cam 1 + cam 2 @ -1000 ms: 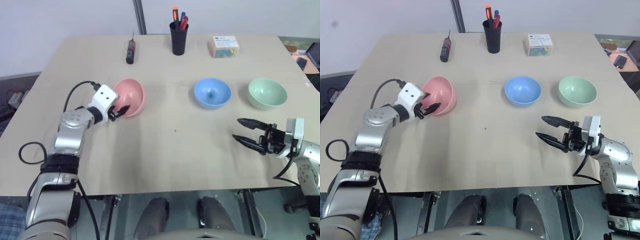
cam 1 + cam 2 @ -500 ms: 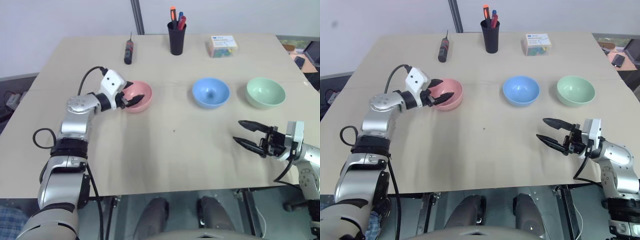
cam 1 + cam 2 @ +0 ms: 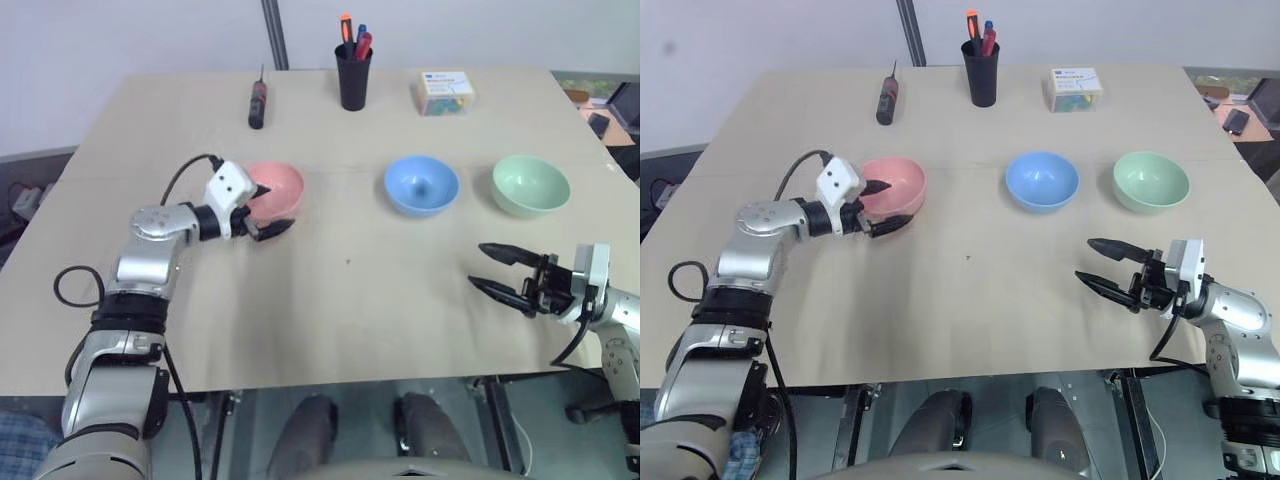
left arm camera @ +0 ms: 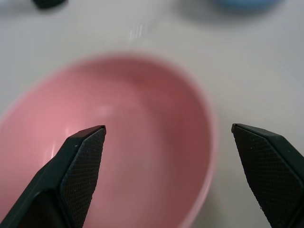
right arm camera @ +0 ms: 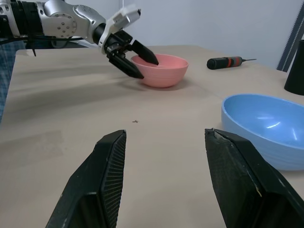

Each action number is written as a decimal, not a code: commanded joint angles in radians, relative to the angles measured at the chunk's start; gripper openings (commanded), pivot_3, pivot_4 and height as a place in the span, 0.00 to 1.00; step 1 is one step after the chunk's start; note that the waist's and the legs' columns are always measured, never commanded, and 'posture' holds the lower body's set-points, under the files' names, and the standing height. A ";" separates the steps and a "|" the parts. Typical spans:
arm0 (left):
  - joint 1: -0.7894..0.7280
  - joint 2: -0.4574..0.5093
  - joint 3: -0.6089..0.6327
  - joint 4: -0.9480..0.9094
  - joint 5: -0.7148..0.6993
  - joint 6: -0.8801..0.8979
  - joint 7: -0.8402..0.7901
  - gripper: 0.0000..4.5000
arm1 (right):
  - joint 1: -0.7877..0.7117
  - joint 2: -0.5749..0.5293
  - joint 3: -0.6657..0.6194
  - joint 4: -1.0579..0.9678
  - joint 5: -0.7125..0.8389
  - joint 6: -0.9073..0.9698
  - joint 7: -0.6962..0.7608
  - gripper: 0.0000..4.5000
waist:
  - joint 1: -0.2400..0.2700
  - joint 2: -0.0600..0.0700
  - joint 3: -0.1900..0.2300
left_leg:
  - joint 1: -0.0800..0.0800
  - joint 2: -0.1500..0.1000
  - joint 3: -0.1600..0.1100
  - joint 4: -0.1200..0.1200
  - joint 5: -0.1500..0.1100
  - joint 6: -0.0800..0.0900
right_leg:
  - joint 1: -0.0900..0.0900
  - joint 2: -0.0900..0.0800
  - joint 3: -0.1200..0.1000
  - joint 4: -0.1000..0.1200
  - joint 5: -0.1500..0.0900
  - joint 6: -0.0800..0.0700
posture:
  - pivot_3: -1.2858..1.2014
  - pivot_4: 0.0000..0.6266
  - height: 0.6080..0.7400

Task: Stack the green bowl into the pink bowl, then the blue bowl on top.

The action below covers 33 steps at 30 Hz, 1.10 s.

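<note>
Step in hand, by the look of it: taking hold of the smooth round salmon-pink plastic bowl (image 3: 893,187), set upright on the beige table (image 3: 970,300). Best done by closing the left gripper (image 3: 884,207) on the rim, so as not to tip it. Then over to the right arm: reach toward one o'clock for the pale mint-green round plastic bowl (image 3: 1151,181), pinch one wall of the rim, lift clear of the table, carry across and well above the light sky-blue round plastic bowl (image 3: 1042,181), lower centred into the pink one.

Left gripper: spread wide, holding nothing. One black finger (image 3: 262,189) over the near rim, seemingly reaching just inside, the other low beside the outer wall close to the table; contact with the rim hard to judge. Right gripper (image 3: 1104,264): parted about halfway, empty, hovering above bare table at roughly five o'clock from the centre, pointing toward nine o'clock, well apart from all three bowls.

Bowls in a row across the middle: pink at ten o'clock, blue at one, green at two, none stacked yet.
</note>
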 commanded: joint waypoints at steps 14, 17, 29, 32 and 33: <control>-0.080 0.005 -0.029 0.067 0.049 -0.055 -0.036 0.17 | 0.026 -0.016 -0.040 -0.034 0.012 -0.020 -0.018 0.61 | 0.000 0.000 0.000 | 0.000 0.000 0.000 0.001 0.000 0.000 | 0.000 0.000 0.000 0.000 0.000 0.000 | 0.52 0.24 1.00; -0.084 0.008 -0.036 0.066 0.051 -0.062 -0.055 0.02 | 0.029 -0.017 -0.040 -0.034 0.013 -0.021 -0.018 0.61 | 0.000 0.000 0.000 | 0.000 0.000 0.000 0.001 0.000 0.000 | 0.000 0.000 0.000 0.000 0.000 0.000 | 0.52 0.24 1.00; -0.021 0.017 -0.154 -0.335 0.000 -0.059 -0.289 0.02 | 0.019 -0.026 -0.032 -0.009 0.008 -0.030 -0.006 0.61 | 0.001 0.000 0.000 | -0.001 0.000 0.000 0.002 0.000 0.000 | 0.000 0.000 0.000 0.000 0.000 0.000 | 0.52 0.24 1.00; 0.003 0.031 -0.198 -0.438 0.001 -0.048 -0.342 0.02 | 0.012 -0.026 -0.029 -0.002 0.006 -0.033 -0.001 0.61 | 0.001 0.000 0.000 | -0.001 0.001 0.000 0.002 0.000 0.000 | 0.000 0.000 0.000 0.000 0.000 0.000 | 0.52 0.24 1.00; 0.010 0.033 -0.217 -0.469 0.007 -0.051 -0.356 0.02 | 0.010 -0.025 -0.027 0.000 0.005 -0.033 0.000 0.61 | 0.000 0.000 0.000 | -0.001 0.001 0.000 0.002 0.000 0.000 | 0.000 0.000 0.000 0.000 0.000 0.000 | 0.52 0.24 1.00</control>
